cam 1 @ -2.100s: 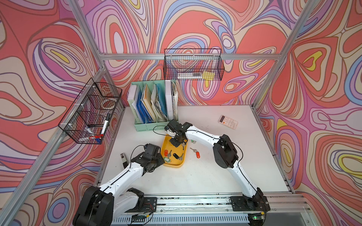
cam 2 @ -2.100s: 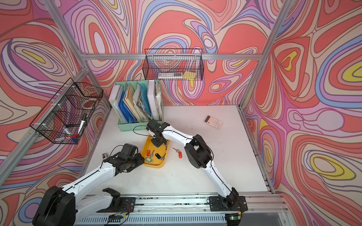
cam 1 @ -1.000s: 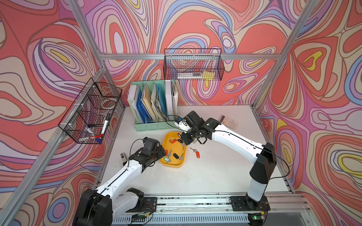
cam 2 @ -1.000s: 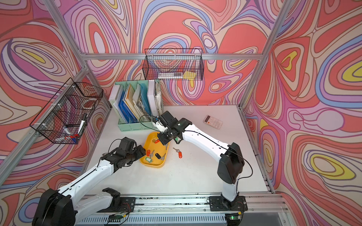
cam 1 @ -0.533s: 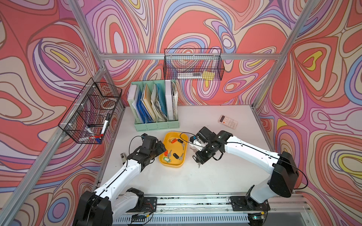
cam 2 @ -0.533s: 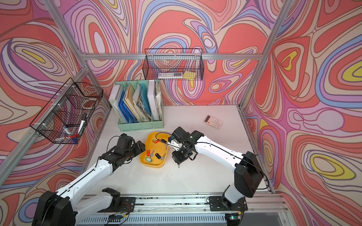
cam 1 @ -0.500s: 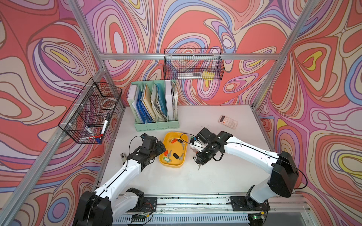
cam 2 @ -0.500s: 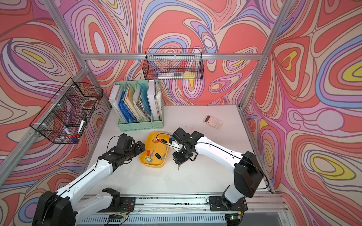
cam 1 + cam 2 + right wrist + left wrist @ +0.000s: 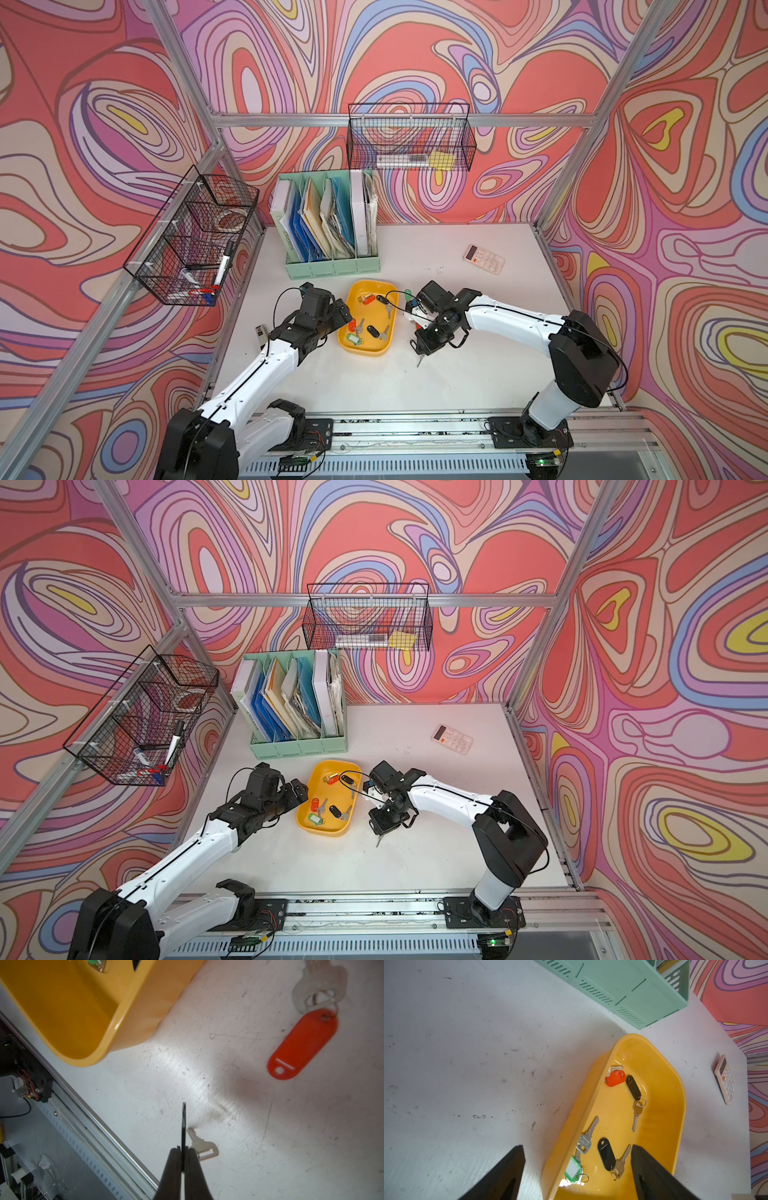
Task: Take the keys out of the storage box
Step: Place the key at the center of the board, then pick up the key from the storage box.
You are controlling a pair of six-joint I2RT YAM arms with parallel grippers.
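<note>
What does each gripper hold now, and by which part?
The right gripper pinches a silver key set by its flat black plastic tag, seen edge-on. The left gripper is open and holds nothing.

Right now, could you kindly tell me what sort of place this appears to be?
Probably a mock office desk inside a robot test cell: a mint-green plastic file holder full of folders, a black wire basket holding markers on the patterned wall, and two white robot arms on a rail.
</note>
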